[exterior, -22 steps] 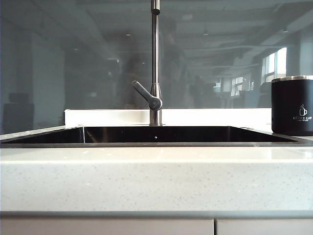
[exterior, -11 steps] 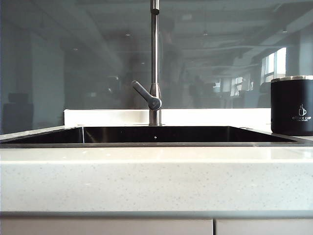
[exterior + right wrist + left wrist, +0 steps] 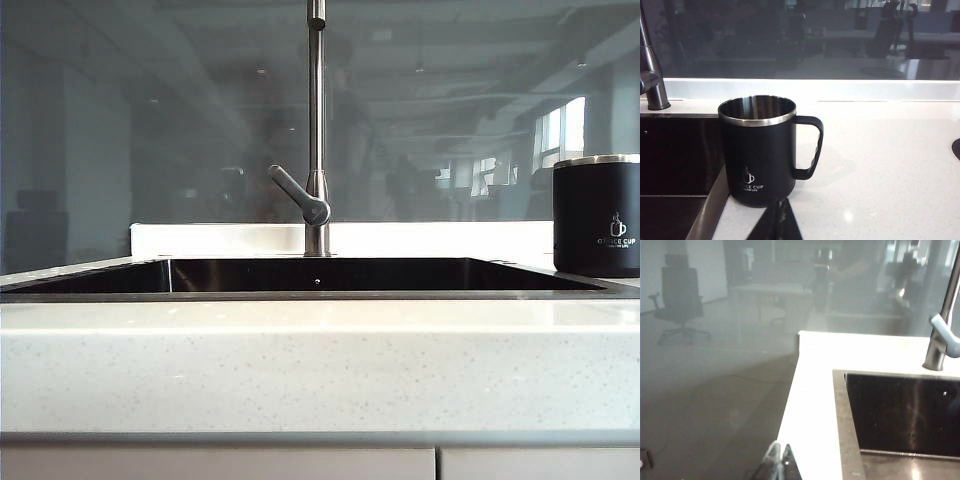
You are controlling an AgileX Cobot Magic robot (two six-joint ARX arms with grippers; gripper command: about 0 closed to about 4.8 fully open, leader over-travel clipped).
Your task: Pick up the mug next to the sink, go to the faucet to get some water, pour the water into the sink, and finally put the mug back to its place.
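Exterior view crops mug [image 3: 598, 215], left hand [image 3: 777, 462], right hand [image 3: 778, 220] shut.

Matt black mug [image 3: 759, 160] with a shiny steel rim and polished metal inside sits on a smooth, pale speckled stone worktop [image 3: 320, 370]. The faucet [image 3: 317, 130] is brushed steel; the sink [image 3: 330, 275] is dark and glossy inside, thin metal edge, glossy glass behind.

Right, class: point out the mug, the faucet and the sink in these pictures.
mug [image 3: 759, 160]: right wrist view, on its black side wall.
faucet [image 3: 317, 120]: exterior view, on its upright pipe.
sink [image 3: 320, 295]: exterior view, on its front steel rim.
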